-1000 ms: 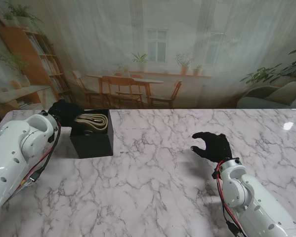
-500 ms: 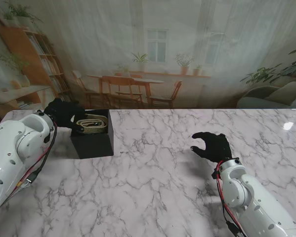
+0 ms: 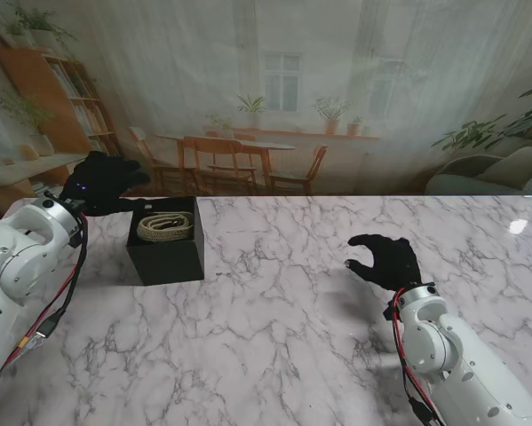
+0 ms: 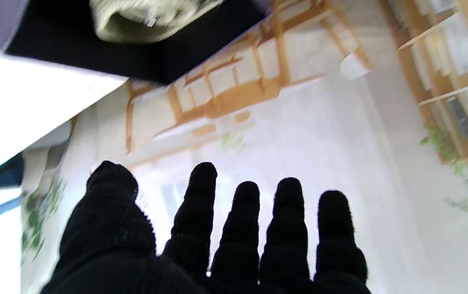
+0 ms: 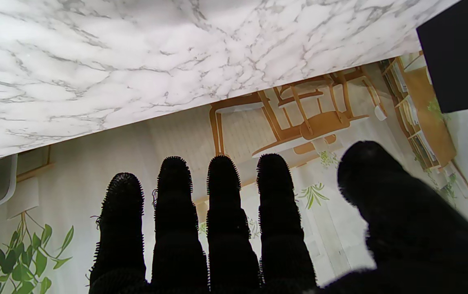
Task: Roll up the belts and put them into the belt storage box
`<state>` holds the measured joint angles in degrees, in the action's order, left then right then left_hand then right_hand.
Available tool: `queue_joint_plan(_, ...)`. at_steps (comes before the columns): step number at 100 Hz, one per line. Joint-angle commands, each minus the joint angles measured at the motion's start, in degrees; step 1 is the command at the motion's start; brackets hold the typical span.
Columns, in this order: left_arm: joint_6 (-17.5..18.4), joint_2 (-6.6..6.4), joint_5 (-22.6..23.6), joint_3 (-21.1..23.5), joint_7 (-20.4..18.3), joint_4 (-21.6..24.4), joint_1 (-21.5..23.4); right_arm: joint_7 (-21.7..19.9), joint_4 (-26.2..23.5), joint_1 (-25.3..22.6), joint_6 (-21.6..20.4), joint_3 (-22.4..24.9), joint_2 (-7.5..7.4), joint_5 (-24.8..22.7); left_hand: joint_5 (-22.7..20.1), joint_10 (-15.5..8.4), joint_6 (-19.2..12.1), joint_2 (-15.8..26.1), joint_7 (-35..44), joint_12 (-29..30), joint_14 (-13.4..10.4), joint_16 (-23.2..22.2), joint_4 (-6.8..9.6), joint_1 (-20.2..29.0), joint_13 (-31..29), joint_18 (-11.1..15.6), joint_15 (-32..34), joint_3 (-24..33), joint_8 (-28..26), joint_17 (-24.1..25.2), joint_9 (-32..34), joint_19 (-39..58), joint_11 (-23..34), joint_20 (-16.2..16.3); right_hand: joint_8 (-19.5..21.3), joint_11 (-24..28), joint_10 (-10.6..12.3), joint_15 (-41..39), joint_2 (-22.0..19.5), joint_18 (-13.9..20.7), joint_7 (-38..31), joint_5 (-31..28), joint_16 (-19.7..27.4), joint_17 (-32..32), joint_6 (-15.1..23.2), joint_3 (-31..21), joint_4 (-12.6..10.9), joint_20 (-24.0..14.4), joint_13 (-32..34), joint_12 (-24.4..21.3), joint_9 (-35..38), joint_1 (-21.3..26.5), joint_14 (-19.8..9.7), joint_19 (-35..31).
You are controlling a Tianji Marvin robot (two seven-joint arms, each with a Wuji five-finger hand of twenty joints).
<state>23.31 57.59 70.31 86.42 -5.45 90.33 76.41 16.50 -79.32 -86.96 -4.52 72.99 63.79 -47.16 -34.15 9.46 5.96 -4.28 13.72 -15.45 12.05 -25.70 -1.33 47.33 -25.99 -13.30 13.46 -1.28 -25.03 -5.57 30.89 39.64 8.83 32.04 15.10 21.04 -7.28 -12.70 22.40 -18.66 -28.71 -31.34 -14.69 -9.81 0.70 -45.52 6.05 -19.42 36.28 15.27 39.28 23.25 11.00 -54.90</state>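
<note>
Left hand: the black-gloved left hand (image 3: 99, 182) hung released at the desk's 10 o'clock, fingers (image 4: 196, 212) spread apart, grasping nothing, just left of the belt storage box (image 3: 166, 252) and clear of it.
Right hand: the right hand (image 3: 385, 262) hovered over the desk (image 3: 283, 337) at 2 o'clock, loosely curled yet released, fingers (image 5: 221, 212) side by side, holding nothing.
Belt: a tan woven belt (image 3: 165, 226) lay coiled inside the box, at 10 o'clock.
Box: black, square, open-topped, with matte walls.
Desk: white marble pattern with grey veins, glossy.
Obstructions: the wide stretch of desk between the hands lay bare.
Backdrop: a printed dining-room backdrop (image 3: 274, 98) stood at 12 o'clock.
</note>
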Motion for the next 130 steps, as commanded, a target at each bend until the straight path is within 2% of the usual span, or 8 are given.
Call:
queue_joint_plan(1, 1.04, 0.46, -2.40, 0.86, 0.16, 4.43, 1.97, -0.44, -1.49, -1.14, -0.77, 0.44, 0.04, 0.25, -2.04, -0.29, -0.16, 2.79, 0.97, -1.26, 0.81, -1.41, 0.51, 2.23, -2.14, -2.57, 1.21, 0.00, -0.88, -0.45, 1.96, 2.33, 0.93, 1.76, 0.86, -0.24, 0.03, 1.91, -1.97, -1.12, 0.79, -1.67, 0.06, -0.06, 1.84, 1.08, -0.85, -1.13, -0.64, -0.24, -1.23, -0.72, 0.89, 0.80)
queue_joint_plan(26, 5.72, 3.21, -20.28, 1.37, 4.26, 11.96, 8.90, -1.47, -6.65, -3.39, -4.44, 1.79, -0.03, 0.40, 10.34, 0.32, 2.63, 4.55, -6.32, -2.35, 1.53, -3.05, 0.53, 1.59, -3.83, -2.60, 1.83, -0.35, 1.84, -1.88, 0.44, 5.68, 0.14, 2.53, 0.67, -0.69, -0.41, 2.12, -2.90, -0.37, 1.61, -1.01, 0.27, -0.44, 1.75, 2.82, -1.08, -1.30, -1.47, -0.60, -1.77, -1.11, -0.98, 0.21)
queue_joint_plan(45, 7.78, 5.11, -31.96, -5.28, 8.12, 12.33, 13.84, -2.17, -10.48, -4.75, -6.47, 2.06, 0.10, 1.27, 8.21, 0.94, 2.23, 5.10, -1.70, -3.03, 0.90, -2.96, 0.77, 3.97, -0.75, -1.64, 0.92, -0.19, -2.71, -0.54, -5.32, 4.09, -0.54, 0.98, 0.47, -1.02, -1.14, 2.17, -3.41, 0.09, 2.54, -0.15, 0.46, -1.23, 1.23, 4.24, -1.24, -1.44, -2.06, -0.85, -3.03, -1.23, 0.26, -0.75)
queue_joint_plan(55, 7.93, 6.29, -33.60, -10.54, 13.27, 9.35, 15.33, -1.15, -10.90, -4.46, -7.36, 1.40, 0.27, 1.21, 8.94, 0.94, 2.48, 5.30, 0.26, -3.09, 0.65, -2.79, 0.76, 3.04, 0.44, -1.40, 0.82, -0.24, -5.50, -0.12, -7.20, 3.53, -0.53, 0.56, 0.36, -1.02, -1.62, 1.98, -3.76, -0.09, 3.11, 0.87, 0.54, -1.54, 0.55, 4.81, -1.33, -1.37, -1.59, -0.96, -3.01, -1.48, 0.89, -1.08)
queue_joint_plan(79, 0.78, 7.95, -43.49, -19.75, 14.80, 1.82, 13.74, 2.56, -7.50, -1.66, -9.37, -1.13, 1.00, 2.40, 8.05, -0.61, 2.31, 5.35, -0.66, -4.88, 0.52, -3.14, 0.89, 4.09, 0.08, -1.92, 1.58, -0.09, -4.73, 0.97, -1.24, 3.26, 3.48, 0.71, 0.38, -1.80, -3.01, 2.57, -4.92, 0.01, 3.22, 2.35, 1.75, -2.76, -0.47, 5.55, -1.48, -0.89, -1.02, -1.95, -4.94, -3.12, 2.00, -1.91)
queue_joint_plan(89, -1.74, 8.38, -44.08, -22.38, 15.28, -2.06, 11.54, 3.32, -4.97, -0.63, -9.27, -2.31, 1.23, 3.22, 7.96, -1.24, 2.23, 5.41, -0.97, -5.50, -0.01, -3.47, 0.91, 3.99, -0.52, -1.66, 1.96, -0.11, -4.02, 0.83, -0.38, 3.69, 4.52, 1.28, 0.57, -0.82, -1.92, 1.83, -5.21, 0.29, 2.63, 2.64, 1.55, -2.03, -0.06, 5.77, -1.46, -0.62, -0.88, -1.72, -4.94, -3.55, -0.75, -1.89)
queue_joint_plan(110, -8.21, 8.88, -46.33, -24.26, 14.55, -7.87, 8.33, 2.88, -0.95, 0.75, -7.20, -4.72, 1.28, 4.25, 6.54, -0.99, 3.71, 5.29, 1.65, -17.69, 1.22, -9.23, 0.96, 5.49, 0.15, -1.57, 5.86, -0.07, -4.05, 2.25, -0.63, 4.70, 14.50, 3.41, 0.94, 0.74, -1.14, 0.88, -5.60, 0.50, 1.45, 2.69, 0.98, -2.19, 0.48, 6.05, -1.48, -0.63, -0.86, -1.22, -5.07, -3.66, -1.25, -2.34)
queue_joint_plan(130, -9.00, 8.59, -44.83, -23.55, 14.29, -9.63, 7.53, 2.76, 0.66, 2.37, -7.03, -6.02, 1.60, 5.77, 7.15, 0.71, 3.81, 5.61, -0.21, -6.06, 1.25, -3.81, 0.85, 4.83, 2.55, -1.02, 0.58, -0.14, -2.46, 2.47, -4.89, -0.15, 2.55, 0.63, 1.01, 1.41, -0.67, 0.36, -5.70, 0.50, 0.76, 2.41, 0.70, -2.40, 0.79, 5.85, -1.55, -0.62, -0.06, -1.10, -4.30, -3.70, -1.66, -2.55)
